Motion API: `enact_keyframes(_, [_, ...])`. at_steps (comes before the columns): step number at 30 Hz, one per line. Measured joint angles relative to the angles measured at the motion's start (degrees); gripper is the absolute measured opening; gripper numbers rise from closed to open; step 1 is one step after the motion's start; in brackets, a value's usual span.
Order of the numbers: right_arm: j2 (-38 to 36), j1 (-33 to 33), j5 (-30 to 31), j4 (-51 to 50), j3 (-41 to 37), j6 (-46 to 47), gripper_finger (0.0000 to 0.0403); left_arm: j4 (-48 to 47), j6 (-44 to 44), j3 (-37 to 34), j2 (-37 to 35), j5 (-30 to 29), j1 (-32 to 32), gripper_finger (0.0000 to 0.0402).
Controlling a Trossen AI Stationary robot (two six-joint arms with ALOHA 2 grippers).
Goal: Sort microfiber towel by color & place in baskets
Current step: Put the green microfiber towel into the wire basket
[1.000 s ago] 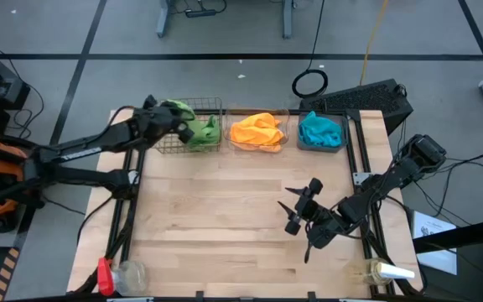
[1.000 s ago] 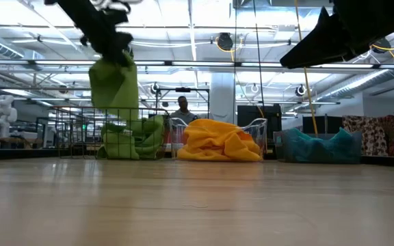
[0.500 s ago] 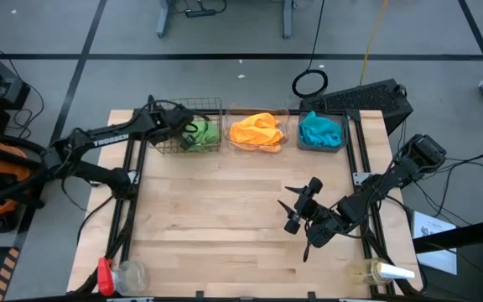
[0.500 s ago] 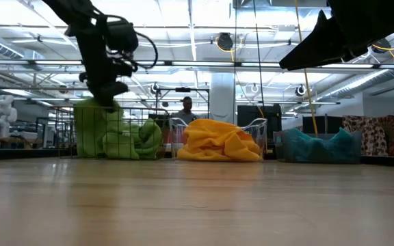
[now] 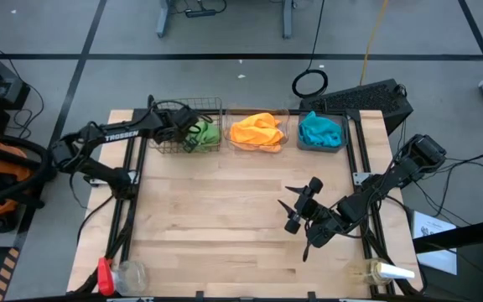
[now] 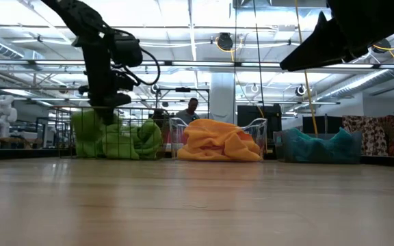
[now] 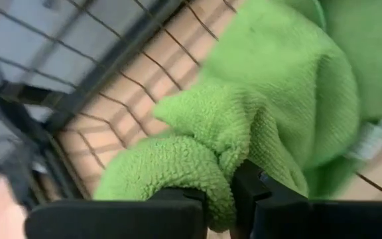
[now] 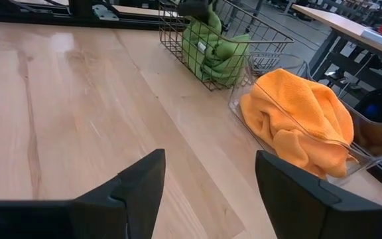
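Pinching fuzzy green towel (image 7: 257, 126), left pincer (image 7: 221, 199) sits in wire-mesh basket (image 5: 168, 144).

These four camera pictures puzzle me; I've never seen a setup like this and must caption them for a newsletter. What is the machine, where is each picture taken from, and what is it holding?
It is a robot with two dark arms at a wooden table, each ending in a two-finger gripper. One picture looks straight down from above, one looks level across the tabletop, and two come from cameras on the arms' wrists. Along the far edge stand three bins: a wire basket with green towels, a clear tub with an orange towel, and a dark grey tub with a teal towel. The left gripper reaches into the wire basket, pinching a green towel. The right gripper waits open above the bare table.
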Motion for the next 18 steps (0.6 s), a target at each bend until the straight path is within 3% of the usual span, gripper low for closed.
enact_keyframes(5, [0.0,0.0,0.0,-1.7,0.0,1.4,0.0226,-4.4,-3.7,0.5,-1.5,5.6,-1.4,0.0066])
enact_keyframes(12, [0.0,-0.1,0.0,-1.8,0.0,1.6,0.0226,-11.6,-4.4,4.8,-3.6,3.8,-3.9,0.0118])
enact_keyframes(18, [0.0,-0.4,0.0,-1.8,0.0,1.8,0.0226,-14.2,-4.3,9.0,-4.5,3.1,-5.4,0.0127])
